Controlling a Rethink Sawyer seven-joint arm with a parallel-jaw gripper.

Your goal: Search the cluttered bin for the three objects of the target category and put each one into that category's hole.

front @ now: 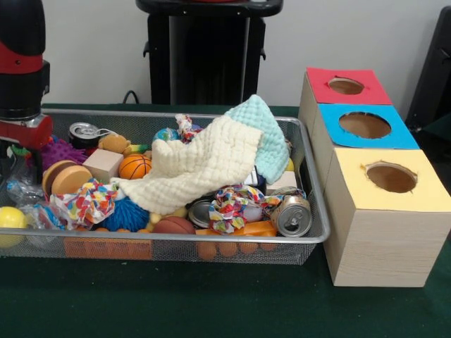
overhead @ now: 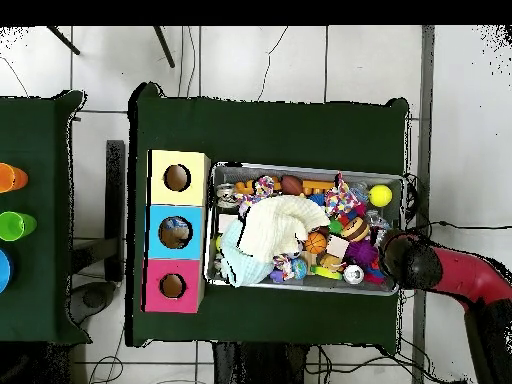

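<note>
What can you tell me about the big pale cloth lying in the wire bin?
The cloth is cream-yellow with a waffle-like quilted texture, soft and crumpled. It lies loosely draped over the toys in the middle of the bin, hiding whatever is under it. A mint-green cloth of similar weave overlaps its far right edge. Its near edge rests by a small basketball and a tipped drink can. Nothing is gripping it.

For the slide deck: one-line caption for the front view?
Sawyer arm lowered over the end of the cluttered wire-mesh bin, cream cloth draped across toys and cans, beside the box's blue-surround hole.
</note>
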